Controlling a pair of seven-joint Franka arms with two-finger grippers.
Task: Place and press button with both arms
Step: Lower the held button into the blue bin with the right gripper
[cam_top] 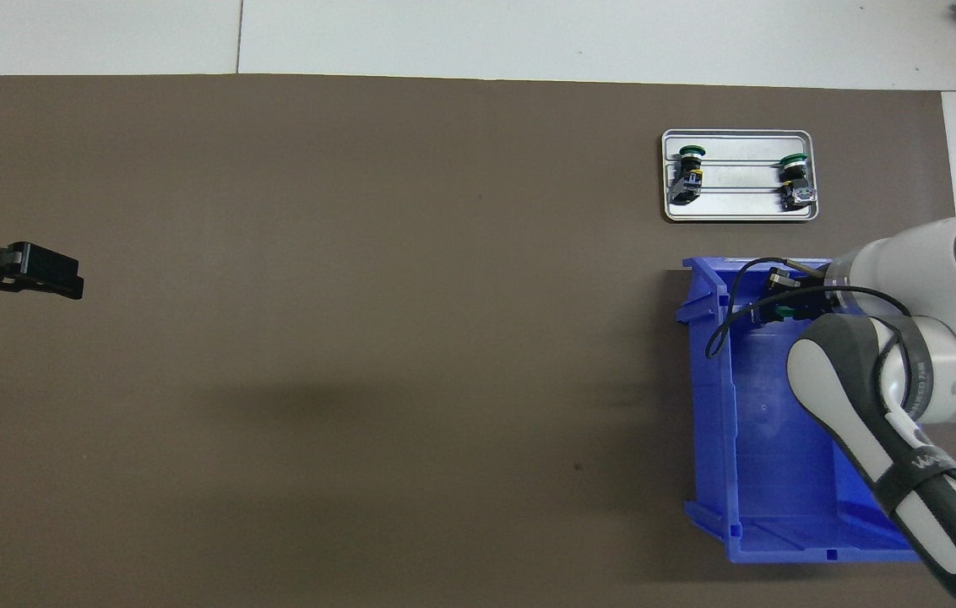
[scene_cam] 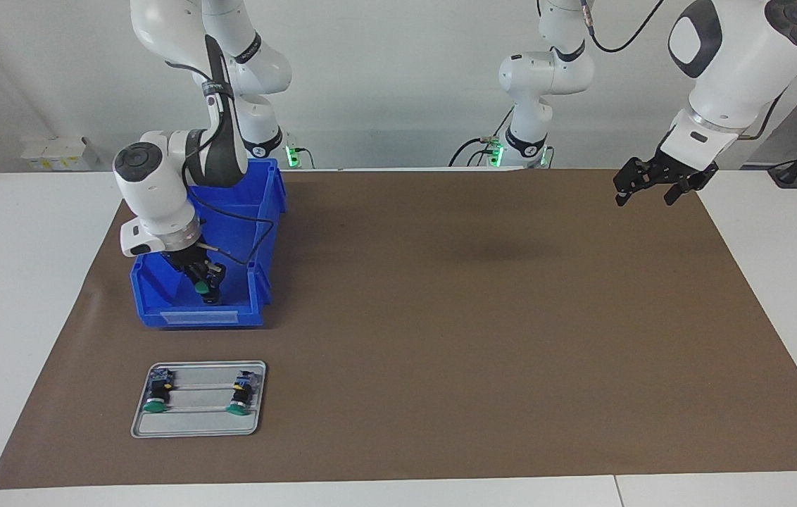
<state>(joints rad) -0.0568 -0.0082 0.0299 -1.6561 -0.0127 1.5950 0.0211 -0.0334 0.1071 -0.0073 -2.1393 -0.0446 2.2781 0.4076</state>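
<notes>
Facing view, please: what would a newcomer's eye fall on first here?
First, the blue bin at the right arm's end of the brown mat, with the right end effector inside it, shut on a green-capped button. Next, the metal tray, farther from the robots than the bin, holding two more buttons. The left end effector waits, open, above the mat's other end.

My right arm point(scene_cam: 159, 190) bends low, wrist pointing down, its gripper point(scene_cam: 203, 282) clamped on the button point(scene_cam: 200, 286). My left arm point(scene_cam: 729, 63) waits raised, gripper point(scene_cam: 654, 184) hanging open.
</notes>
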